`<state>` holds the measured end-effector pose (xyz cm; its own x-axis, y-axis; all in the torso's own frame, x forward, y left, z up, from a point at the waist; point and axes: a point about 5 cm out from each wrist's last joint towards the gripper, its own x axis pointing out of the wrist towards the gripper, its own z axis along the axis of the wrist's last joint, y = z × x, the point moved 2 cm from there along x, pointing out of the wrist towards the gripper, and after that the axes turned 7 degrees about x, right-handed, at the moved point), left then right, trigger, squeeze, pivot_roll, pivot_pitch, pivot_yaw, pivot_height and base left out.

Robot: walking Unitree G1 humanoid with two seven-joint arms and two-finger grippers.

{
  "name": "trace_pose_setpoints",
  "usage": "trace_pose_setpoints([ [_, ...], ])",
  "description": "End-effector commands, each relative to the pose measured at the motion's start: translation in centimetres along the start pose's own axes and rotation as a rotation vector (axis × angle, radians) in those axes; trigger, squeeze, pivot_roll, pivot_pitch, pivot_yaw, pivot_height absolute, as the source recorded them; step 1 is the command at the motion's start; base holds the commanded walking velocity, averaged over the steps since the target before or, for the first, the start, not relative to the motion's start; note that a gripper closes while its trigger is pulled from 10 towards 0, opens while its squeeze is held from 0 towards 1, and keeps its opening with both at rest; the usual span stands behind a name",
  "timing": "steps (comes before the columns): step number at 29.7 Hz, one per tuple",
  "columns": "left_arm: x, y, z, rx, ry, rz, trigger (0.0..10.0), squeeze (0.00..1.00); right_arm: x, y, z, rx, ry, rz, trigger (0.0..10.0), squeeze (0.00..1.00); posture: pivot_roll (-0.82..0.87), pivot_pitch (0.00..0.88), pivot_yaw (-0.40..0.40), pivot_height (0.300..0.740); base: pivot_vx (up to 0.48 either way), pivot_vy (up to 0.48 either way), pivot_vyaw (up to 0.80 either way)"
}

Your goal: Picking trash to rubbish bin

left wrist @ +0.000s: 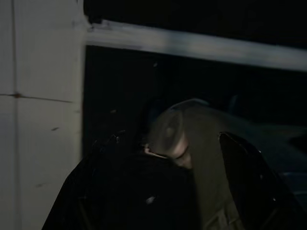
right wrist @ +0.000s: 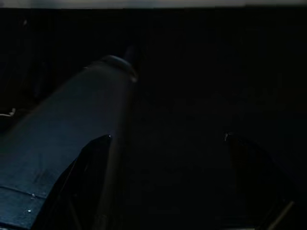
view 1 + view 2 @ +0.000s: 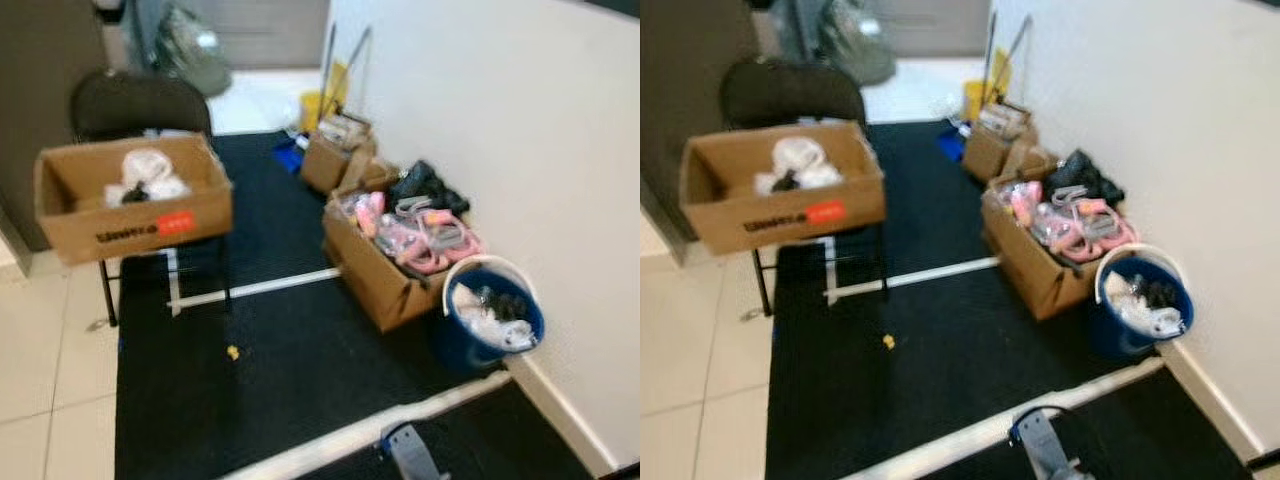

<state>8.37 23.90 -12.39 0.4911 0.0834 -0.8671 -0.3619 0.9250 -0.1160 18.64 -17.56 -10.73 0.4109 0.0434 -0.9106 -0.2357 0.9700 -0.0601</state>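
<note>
A small yellow scrap (image 3: 233, 352) lies on the black mat (image 3: 300, 380), apart from the blue bin (image 3: 488, 320) at the wall. Both my arms hang idle; my left fingers (image 1: 158, 191) and right fingers (image 2: 163, 182) stand apart, holding nothing.

A brown cardboard box (image 3: 135, 210) with a red label (white crumpled items inside) rests on a black chair (image 3: 138, 105). Against the white wall (image 3: 520, 130), an open cardboard box of pink items (image 3: 400, 255) sits on the black floor mat (image 3: 290, 370).
</note>
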Motion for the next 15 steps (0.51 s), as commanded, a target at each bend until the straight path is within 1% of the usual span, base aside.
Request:
trace_pose_setpoints([
  [1,0.08,-0.40,-0.18,0.012,0.009,-0.007,10.0,0.00,-0.05,-0.35,-0.50,-0.002,0.017,-0.013,10.0,0.00,0.15,0.037,-0.017,0.740,0.000,0.000,-0.78],
  [2,0.10,-0.38,-0.19,0.027,0.015,0.001,10.0,0.00,-0.05,-0.36,-0.51,-0.005,0.018,-0.016,10.0,0.00,0.16,0.036,-0.016,0.740,0.000,0.000,-0.78],
  [3,0.19,-0.44,-0.12,0.113,0.027,0.022,10.0,0.00,-0.05,-0.43,-0.57,-0.017,0.021,-0.027,10.0,0.00,0.16,0.033,-0.014,0.740,0.000,0.000,-0.78],
  [4,0.23,-0.48,-0.06,0.140,0.029,0.028,10.0,0.00,-0.05,-0.47,-0.58,-0.022,0.023,-0.031,10.0,0.00,0.16,0.033,-0.014,0.740,0.000,0.000,-0.78],
  [5,0.23,-0.48,-0.06,0.140,0.029,0.028,10.0,0.00,-0.05,-0.47,-0.58,-0.022,0.023,-0.031,10.0,0.00,0.16,0.033,-0.014,0.740,0.000,0.000,-0.78],
  [9,0.45,-0.96,0.07,0.218,0.047,0.030,10.0,0.00,-0.04,-0.42,-0.61,-0.024,0.025,-0.036,10.0,0.00,0.16,0.031,-0.014,0.740,0.000,0.000,-0.78],
  [11,0.48,-1.04,0.05,0.229,0.051,0.031,10.0,0.00,-0.04,-0.41,-0.60,-0.024,0.025,-0.036,10.0,0.00,0.16,0.031,-0.014,0.740,0.000,0.000,-0.78],
  [12,0.52,-1.06,0.03,0.264,0.063,0.040,10.0,0.00,-0.05,-0.44,-0.61,-0.023,0.026,-0.037,10.0,0.00,0.16,0.030,-0.014,0.740,0.000,0.000,-0.78],
  [13,0.52,-1.06,0.03,0.264,0.063,0.040,10.0,0.00,-0.05,-0.44,-0.61,-0.023,0.026,-0.037,10.0,0.00,0.16,0.030,-0.014,0.740,0.000,0.000,-0.78],
  [15,0.55,-1.06,-0.07,0.296,0.078,0.053,10.0,0.00,-0.06,-0.51,-0.66,-0.023,0.027,-0.039,10.0,0.00,0.16,0.030,-0.015,0.740,0.000,0.000,-0.78],
])
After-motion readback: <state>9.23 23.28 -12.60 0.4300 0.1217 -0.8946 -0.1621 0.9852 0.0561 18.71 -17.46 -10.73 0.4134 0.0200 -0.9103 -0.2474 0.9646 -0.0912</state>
